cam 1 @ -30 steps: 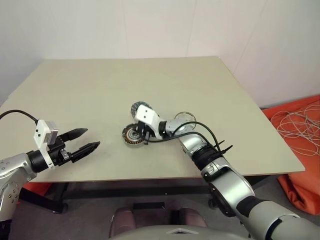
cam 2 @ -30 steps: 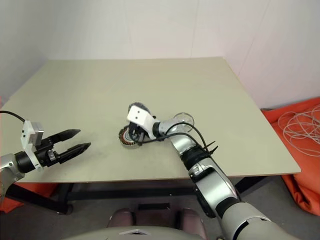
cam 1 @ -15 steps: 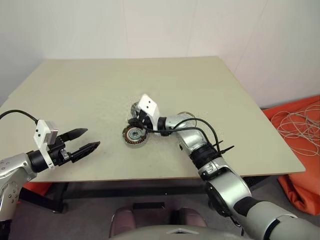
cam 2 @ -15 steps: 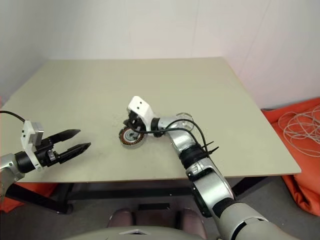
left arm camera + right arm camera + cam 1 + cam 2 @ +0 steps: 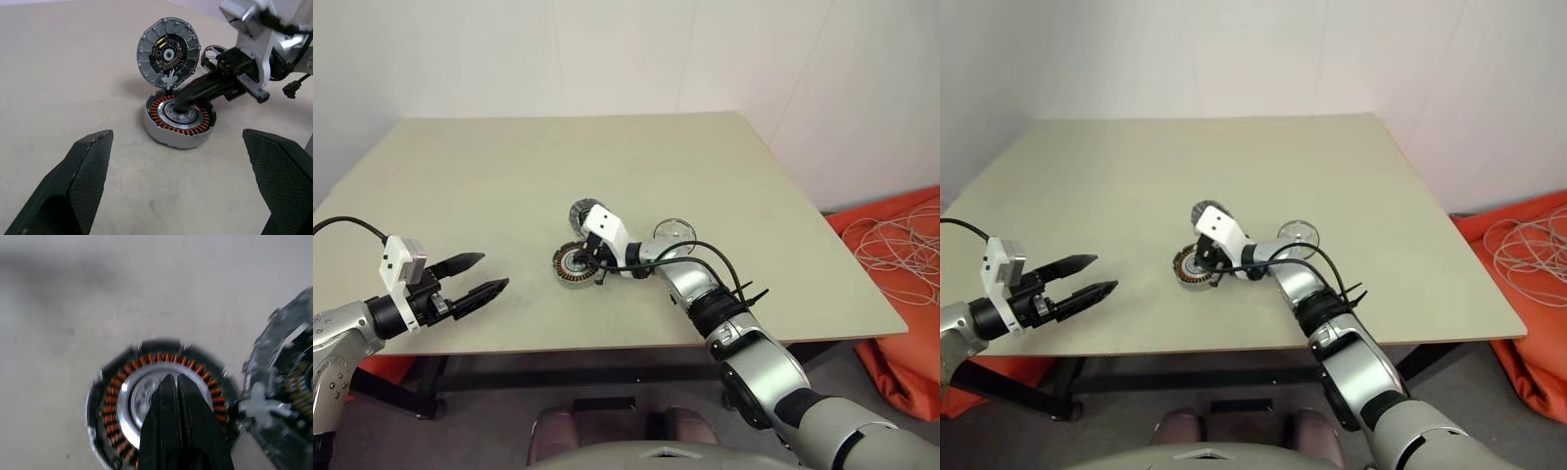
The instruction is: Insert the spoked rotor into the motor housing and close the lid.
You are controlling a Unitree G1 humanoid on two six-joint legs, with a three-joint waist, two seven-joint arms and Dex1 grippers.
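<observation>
Spoked rotor (image 5: 182, 112) outside motor housing (image 5: 168, 139); lid (image 5: 168, 52) upright; right gripper (image 5: 172, 390) clenched, left gripper (image 5: 481, 274) released.

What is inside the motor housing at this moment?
Inside the motor housing sit a ring of copper windings and a metal hub. The shut right gripper covers part of the housing's middle.

Bright, even light with soft shadows on the table (image 5: 509, 176); the right wrist view is blurred.
</observation>
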